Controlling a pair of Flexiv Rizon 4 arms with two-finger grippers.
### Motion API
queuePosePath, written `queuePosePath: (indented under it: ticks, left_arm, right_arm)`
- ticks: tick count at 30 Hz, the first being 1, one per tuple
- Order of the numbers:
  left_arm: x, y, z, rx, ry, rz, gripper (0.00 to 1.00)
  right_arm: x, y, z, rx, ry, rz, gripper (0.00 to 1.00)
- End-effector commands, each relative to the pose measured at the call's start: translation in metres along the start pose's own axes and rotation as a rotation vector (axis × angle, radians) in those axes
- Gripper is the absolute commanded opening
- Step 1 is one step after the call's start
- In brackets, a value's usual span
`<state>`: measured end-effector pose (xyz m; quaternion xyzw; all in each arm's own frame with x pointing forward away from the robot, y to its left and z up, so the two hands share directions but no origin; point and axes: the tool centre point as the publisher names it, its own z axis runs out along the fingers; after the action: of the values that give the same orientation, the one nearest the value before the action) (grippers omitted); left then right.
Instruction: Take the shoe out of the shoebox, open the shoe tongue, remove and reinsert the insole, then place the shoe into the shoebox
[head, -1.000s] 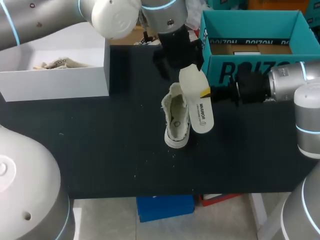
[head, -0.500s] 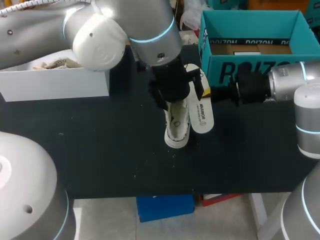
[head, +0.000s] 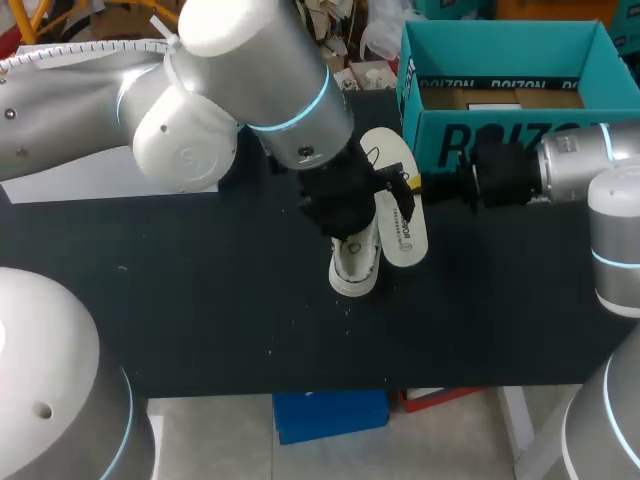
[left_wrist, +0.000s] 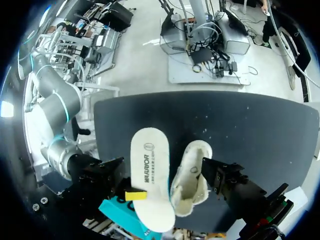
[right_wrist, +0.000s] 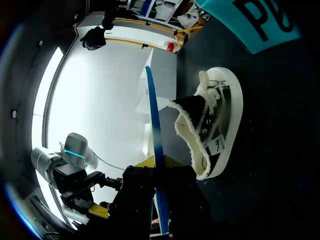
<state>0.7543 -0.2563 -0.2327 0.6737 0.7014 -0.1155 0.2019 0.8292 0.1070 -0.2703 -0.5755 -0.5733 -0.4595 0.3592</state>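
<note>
A cream sneaker (head: 354, 267) stands on its sole mid-table, heel toward the front edge. My left gripper (head: 345, 212) hangs open right over its toe half and hides that part in the head view. In the left wrist view the sneaker (left_wrist: 192, 181) lies just ahead, with nothing gripped. The white insole (head: 400, 222) is tilted beside the sneaker, with my right gripper (head: 412, 184) shut on its right side edge. The right wrist view shows the insole (right_wrist: 152, 110) edge-on between the fingers, and the sneaker (right_wrist: 216, 131) next to it.
An open teal box (head: 500, 40) stands at the back right, close behind my right arm (head: 560, 170). A white box (head: 60, 185) sits at the back left, mostly hidden by my left arm. The black tabletop (head: 200, 310) runs to the front edge.
My left arm has come down and forward over the sneaker, covering its toe part. The right arm, the insole and the sneaker have stayed put.
</note>
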Motion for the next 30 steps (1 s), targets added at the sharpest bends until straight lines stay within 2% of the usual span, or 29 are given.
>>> queuePosePath:
  ticks: [1,3,7,26,30]
  left_arm:
    - [0.025,-0.008,-0.008,-0.036,-0.362,0.038,1.0]
    - [0.032,-0.007,-0.008,-0.014,-0.45,0.041,1.0]
    - [0.049,-0.004,-0.01,0.112,-0.743,0.067,1.0]
    - [0.049,-0.004,-0.01,0.112,-0.743,0.067,1.0]
    - [0.056,-0.007,0.001,0.133,-0.949,0.077,1.0]
  right_arm:
    - [0.001,0.001,0.001,0.001,-0.002,0.001,0.0]
    - [0.001,0.001,0.001,0.001,-0.002,0.001,0.0]
    - [0.001,0.001,0.001,0.001,-0.002,0.001,0.0]
    - [0.001,0.001,0.001,0.001,-0.002,0.001,0.0]
    - [0.001,0.001,0.001,0.001,-0.002,0.001,0.0]
